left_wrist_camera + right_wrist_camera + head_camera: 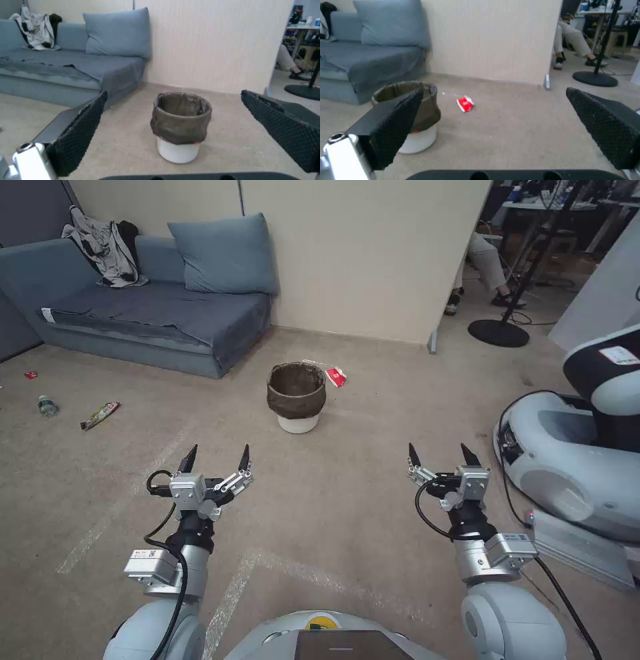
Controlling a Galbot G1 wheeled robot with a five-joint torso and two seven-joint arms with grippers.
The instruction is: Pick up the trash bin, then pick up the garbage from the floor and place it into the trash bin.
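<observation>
The trash bin (pixel 297 397), a small white bucket lined with a dark bag, stands upright on the carpet floor (pixel 360 493) ahead of me; it also shows as the trash bin (pixel 180 127) and the trash bin (pixel 416 117). Garbage lies around: a red packet (pixel 336 376) just right of and behind the bin, seen as the red packet (pixel 465 103); a small bottle (pixel 47 406), a snack wrapper (pixel 100 415) and a red scrap (pixel 30 375) far left. My left gripper (pixel 217 458) and right gripper (pixel 443 455) hover open and empty, well short of the bin.
A blue sofa (pixel 147 307) with a cushion and clothes stands at the back left. A cream wall panel (pixel 367 253) rises behind the bin. Another robot's white base (pixel 573 460) sits close on the right. A floor-stand base (pixel 498 333) lies at the back right.
</observation>
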